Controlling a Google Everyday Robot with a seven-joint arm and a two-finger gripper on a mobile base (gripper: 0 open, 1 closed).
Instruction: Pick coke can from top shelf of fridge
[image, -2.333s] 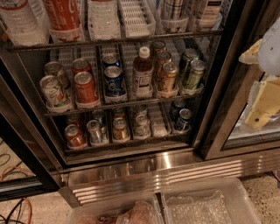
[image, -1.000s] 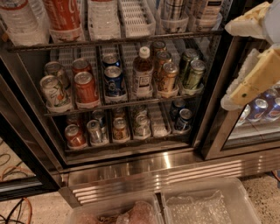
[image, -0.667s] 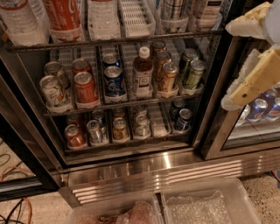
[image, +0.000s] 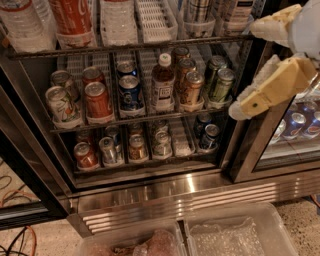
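Observation:
The coke can (image: 72, 17) is red with white script and stands in a clear lane tray at the left of the top shelf (image: 150, 46); its top is cut off by the picture's edge. The fridge (image: 165, 199) has its left door open, black frames and a ribbed steel base. My gripper (image: 246, 70) is at the upper right, in front of the black door post, well to the right of the coke can and slightly below the top shelf. Its two cream fingers (image: 272, 87) are spread apart and hold nothing.
Water bottles (image: 22, 25) and white lane trays (image: 155, 20) flank the coke can. The middle rack holds cans and a brown bottle (image: 163, 82); the lower rack holds more cans (image: 86, 155). Blue cans (image: 295, 125) sit behind the right glass door. Clear plastic bins (image: 235, 235) lie below.
Since the earliest frame my gripper has moved left and up into fuller view by the door post. Over the last second it has moved left. The cans have not moved.

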